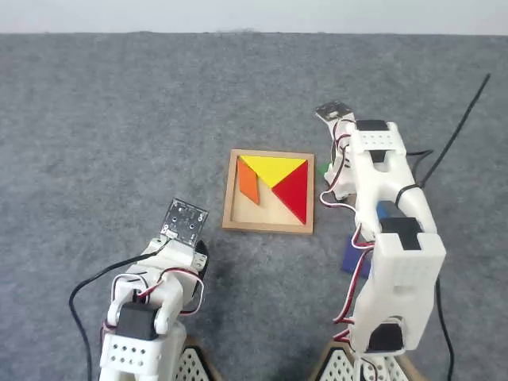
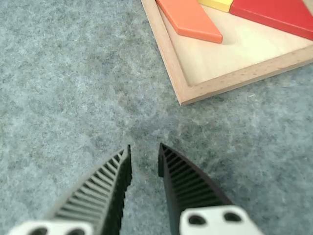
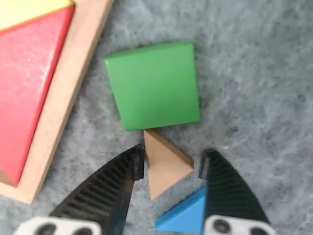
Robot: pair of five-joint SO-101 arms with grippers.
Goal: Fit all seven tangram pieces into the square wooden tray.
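On the grey bench point(image 3: 264, 73), right tool point(image 3: 172, 164) with jaws parted — tan triangle point(image 3: 164, 169) lying between them. green square point(image 3: 154, 85) just beyond, touching the triangle's tip. blue triangle point(image 3: 183, 218) beside one finger, partly hidden. wooden tray point(image 3: 63, 103) alongside — red triangle point(image 3: 27, 83) and yellow piece point(image 3: 24, 10) inside.

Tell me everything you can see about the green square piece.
The green square is a flat, smooth painted block, seemingly wood, lying on the grey felt just outside the tray's rim, a narrow gap between. A tan triangle's tip seems to touch one edge. The right pincer sits clear of it.
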